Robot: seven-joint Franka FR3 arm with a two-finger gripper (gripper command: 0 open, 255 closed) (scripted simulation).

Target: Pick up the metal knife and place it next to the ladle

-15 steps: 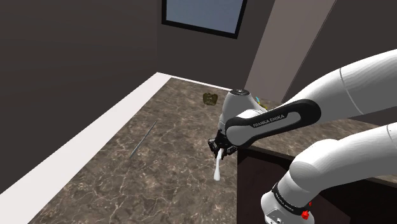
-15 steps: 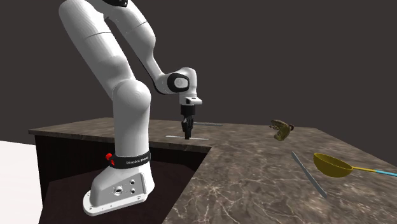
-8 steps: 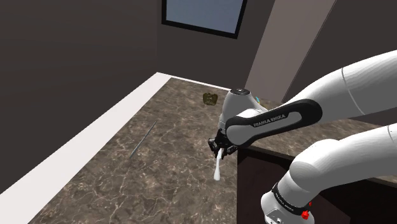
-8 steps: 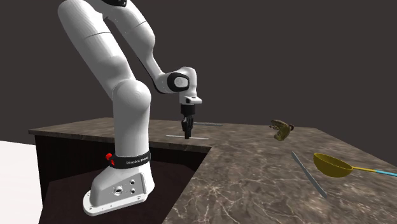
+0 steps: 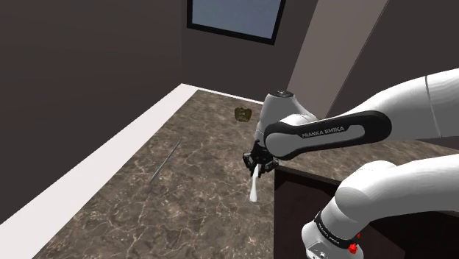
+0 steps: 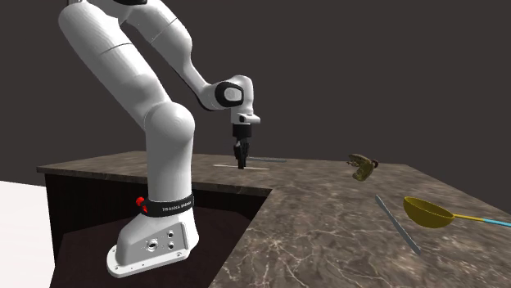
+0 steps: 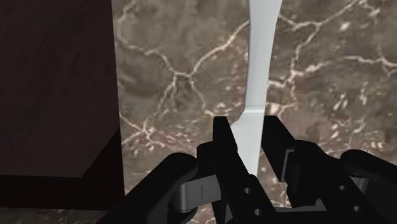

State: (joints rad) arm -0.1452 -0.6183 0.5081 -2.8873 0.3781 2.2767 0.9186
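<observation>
In the shoulder view, the white Franka arm is reaching over the dark marble countertop. Its black gripper is pointing down close to the counter's edge by the stand. It is holding a white knife near its middle, and 1 end of the knife is running out toward the camera. A thin grey bar is lying flat on the counter, well apart from the gripper, toward the white ledge along the wall. A small brown-green object is sitting farther back, below the window.

In the second exterior view, the knife is appearing as a thin white line at the fingertips, lying level with the countertop. Whether it is clearing the surface I cannot tell. Here the yellow ladle is coming into sight at this view's right, its handle ending in blue. The grey bar is lying just beside its bowl and the brown-green object is sitting behind them. The knife is hanging well apart from the ladle, across the counter's inner corner.

The wrist view is making the grasp plain. The 2 fingers are closed partway, clasping the knife's middle between them, and the white handle is stretching away over the veined marble. A dark wood-grained panel is standing beside the counter edge.
</observation>
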